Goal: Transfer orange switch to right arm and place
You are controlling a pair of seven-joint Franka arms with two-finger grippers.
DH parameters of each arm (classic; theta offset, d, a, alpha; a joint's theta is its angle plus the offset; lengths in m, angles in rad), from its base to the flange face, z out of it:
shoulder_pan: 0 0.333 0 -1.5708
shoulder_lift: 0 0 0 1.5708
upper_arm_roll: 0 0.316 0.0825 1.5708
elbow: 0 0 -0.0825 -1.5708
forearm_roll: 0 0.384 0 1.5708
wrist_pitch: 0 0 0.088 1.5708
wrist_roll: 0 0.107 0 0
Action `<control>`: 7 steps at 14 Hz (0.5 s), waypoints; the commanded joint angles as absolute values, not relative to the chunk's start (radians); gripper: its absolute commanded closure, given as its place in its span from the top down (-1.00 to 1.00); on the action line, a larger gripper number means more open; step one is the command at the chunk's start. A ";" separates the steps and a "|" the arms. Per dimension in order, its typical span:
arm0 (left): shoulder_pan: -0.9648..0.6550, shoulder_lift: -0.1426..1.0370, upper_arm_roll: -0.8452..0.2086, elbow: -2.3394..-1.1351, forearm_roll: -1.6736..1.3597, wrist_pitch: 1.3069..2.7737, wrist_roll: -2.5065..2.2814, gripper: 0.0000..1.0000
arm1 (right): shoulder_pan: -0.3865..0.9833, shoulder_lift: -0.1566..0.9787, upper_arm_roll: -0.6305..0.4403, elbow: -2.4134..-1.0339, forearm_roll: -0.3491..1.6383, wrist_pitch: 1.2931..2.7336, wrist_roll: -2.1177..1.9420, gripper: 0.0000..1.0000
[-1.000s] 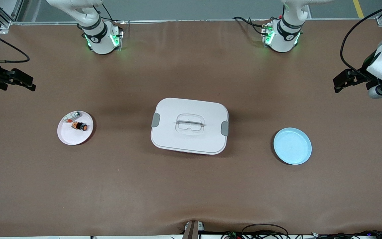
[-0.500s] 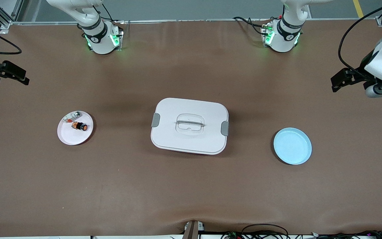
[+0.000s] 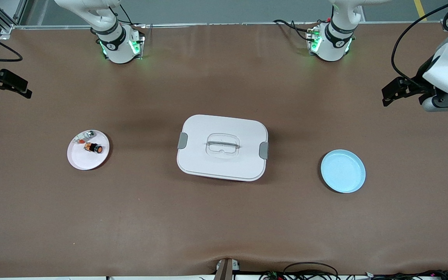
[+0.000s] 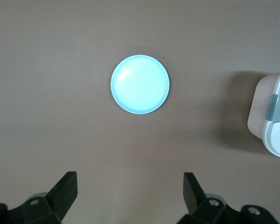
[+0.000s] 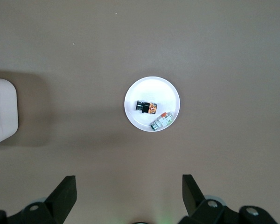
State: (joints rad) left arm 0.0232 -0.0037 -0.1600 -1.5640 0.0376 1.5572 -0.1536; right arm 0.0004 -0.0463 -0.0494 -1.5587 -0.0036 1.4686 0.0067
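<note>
Two white arms, rounded glossy housings with black joint bands. Both bases point(image 3: 119, 46) glow green at the collar. Black cables loop from the left arm's wrist point(image 3: 447, 70) and trail at the other base point(image 3: 331, 41). Grippers matte black: left gripper point(image 4: 130, 198), right gripper point(image 5: 128, 198), with wedge-shaped fingers point(image 4: 65, 186) and round screw holes.

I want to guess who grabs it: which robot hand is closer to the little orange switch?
Right. The right gripper is closer to the orange switch, but still far from it; the left gripper hangs at the table's left-arm end.
</note>
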 commanded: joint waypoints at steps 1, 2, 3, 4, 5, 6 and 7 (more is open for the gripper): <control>0.029 -0.021 -0.161 -1.569 0.020 1.557 -0.132 1.00 | -0.008 -0.028 -0.046 -1.522 0.006 1.447 0.023 1.00; 0.029 -0.021 -0.160 -1.569 0.020 1.557 -0.132 1.00 | -0.009 -0.028 -0.046 -1.522 0.008 1.447 0.021 1.00; 0.029 -0.021 -0.160 -1.568 0.020 1.557 -0.132 1.00 | -0.008 -0.028 -0.046 -1.522 0.008 1.447 0.023 1.00; 0.029 -0.020 -0.160 -1.562 0.020 1.557 -0.133 1.00 | -0.008 -0.028 -0.046 -1.522 0.008 1.447 0.021 1.00; 0.029 -0.017 -0.160 -1.557 0.020 1.557 -0.135 1.00 | -0.009 -0.028 -0.046 -1.520 0.008 1.448 0.021 1.00; 0.029 -0.015 -0.160 -1.555 0.020 1.557 -0.135 1.00 | -0.009 -0.028 -0.046 -1.520 0.006 1.448 0.021 1.00; 0.029 -0.015 -0.160 -1.555 0.020 1.557 -0.135 1.00 | -0.009 -0.028 -0.046 -1.520 0.006 1.447 0.021 1.00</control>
State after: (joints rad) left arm 0.0242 -0.0037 -0.1600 -1.5582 0.0376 1.5573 -0.1536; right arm -0.0004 -0.0436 -0.0495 -1.5541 -0.0036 1.4670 0.0083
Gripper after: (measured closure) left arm 0.000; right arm 0.000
